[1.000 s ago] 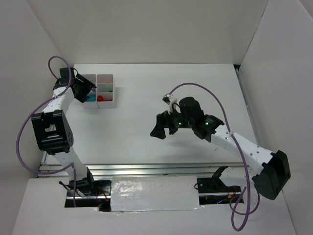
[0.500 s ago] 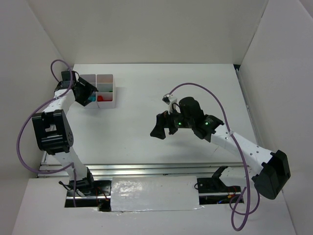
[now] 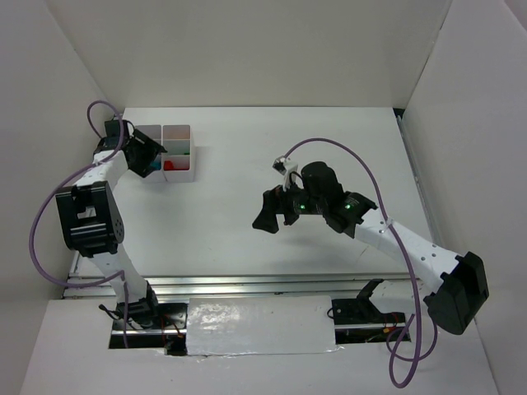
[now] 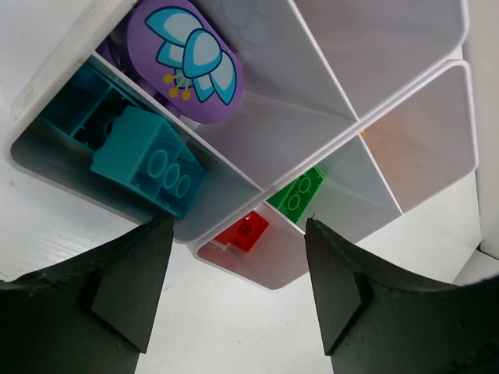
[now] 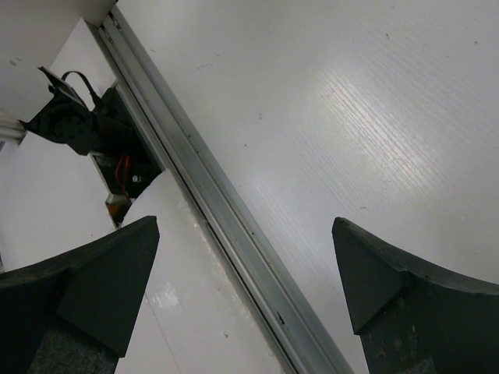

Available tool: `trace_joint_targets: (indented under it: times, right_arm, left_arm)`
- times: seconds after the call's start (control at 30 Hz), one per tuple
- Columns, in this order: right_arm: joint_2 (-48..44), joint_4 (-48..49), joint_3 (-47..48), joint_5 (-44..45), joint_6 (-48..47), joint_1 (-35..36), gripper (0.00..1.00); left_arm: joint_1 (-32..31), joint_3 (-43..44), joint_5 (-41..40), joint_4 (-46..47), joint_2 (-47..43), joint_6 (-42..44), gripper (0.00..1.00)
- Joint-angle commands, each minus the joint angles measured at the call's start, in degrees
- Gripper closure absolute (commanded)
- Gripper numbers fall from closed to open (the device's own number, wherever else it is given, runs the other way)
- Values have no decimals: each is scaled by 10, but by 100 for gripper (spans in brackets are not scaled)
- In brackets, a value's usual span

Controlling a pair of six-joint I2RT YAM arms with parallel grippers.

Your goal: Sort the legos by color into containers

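Note:
The white divided tray stands at the table's far left. In the left wrist view its containers hold legos sorted by color: two teal bricks, a purple oval piece with a flower print, a green brick and a red brick. My left gripper hovers at the tray's left side, open and holding nothing. My right gripper hangs open over the middle of the table, with only bare surface between its fingers.
An aluminium rail runs along the table's near edge below the right gripper, with the arm bases and wiring beyond it. White walls enclose the table at the left, back and right. The left arm's purple cable loops near the tray.
The left wrist has shifted slightly beside the tray, its jaws still open. The right arm has not moved.

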Motion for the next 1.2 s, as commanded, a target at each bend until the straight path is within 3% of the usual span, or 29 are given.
trace_joint_targets:
  times: [0.0,0.17,0.33,0.6,0.73,0.83,0.97,1.17]
  right_arm:
    - [1,-1,31,-5,-11,1,0]
    - [2,-3,35,-5,-13,1,0]
    - [9,-4,39,-5,-14,1,0]
    - [0,-10,65,50,10,0,0]
    - [3,-105,151,229,63,-9,0]
    - [5,-237,266,352,98,-21,0]
    - [-23,-326,345,453,115,-39,0]
    - [-124,-388,365,572,129,-46,0]
  left_arm:
    - [3,21,-10,10,12,-4,19]
    - [4,17,-5,4,7,0,19]
    - [7,22,-5,10,-65,5,17]
    - [7,103,4,-57,-139,94,1]
    - [-21,121,-62,-147,-216,159,0]
    - [-48,122,-132,-208,-271,202,0]
    - [-77,127,-205,-282,-328,256,0]
    - [-83,52,-282,-321,-475,275,1]
